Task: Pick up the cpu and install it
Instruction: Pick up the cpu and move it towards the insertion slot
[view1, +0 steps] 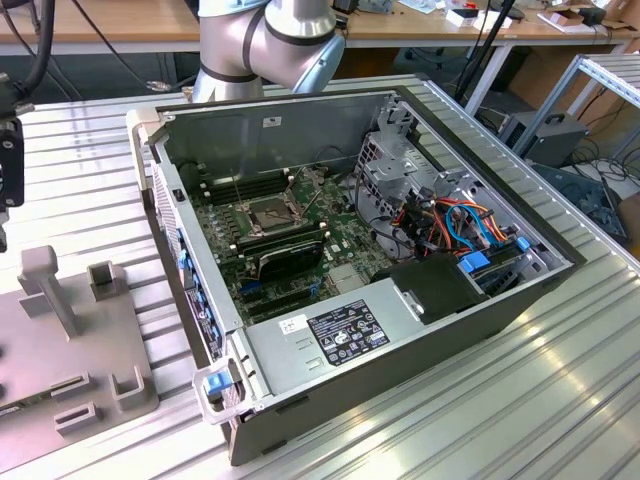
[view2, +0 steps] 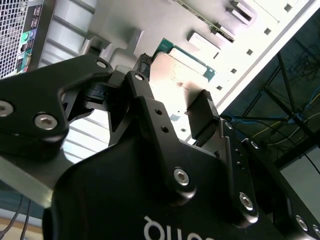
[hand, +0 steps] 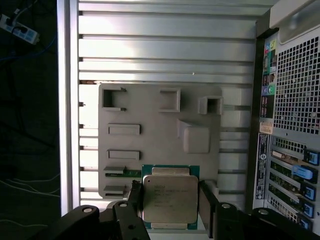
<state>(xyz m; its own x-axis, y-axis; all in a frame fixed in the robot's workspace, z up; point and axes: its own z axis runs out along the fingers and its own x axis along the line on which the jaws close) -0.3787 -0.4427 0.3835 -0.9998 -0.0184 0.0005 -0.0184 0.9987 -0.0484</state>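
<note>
1. The cpu (hand: 169, 200) is held silver lid up between the fingers, well above the grey holder plate (hand: 150, 110). The plate lies on the bench (hand: 165, 50) just beside the open computer case (view1: 270, 130).
2. That puts the cpu well apart from the socket (view1: 272, 212) on the green circuit board (view1: 340, 255) inside the case.
3. The gripper (hand: 170, 199) hangs directly over the cpu. Its fingers (hand: 207, 200) are drawn in against two opposite edges and appear to have hold of it. In the second wrist view the cpu (view2: 175, 82) shows between the same two fingers.
4. The cpu has left the plate.
5. The step in hand looks like the pick-up. To do it well, the fingers should bear only on the edges of the cpu. They should be centred so it sits level rather than cocked toward one corner.
6. Pressure should be light, just enough to stop it slipping, since a part this thin likely has delicate contacts underneath.
7. The cpu is already clear of the raised block (hand: 196, 137) on the plate.
8. The main risk is a tilted grip, which would make seating it squarely much harder.
</note>
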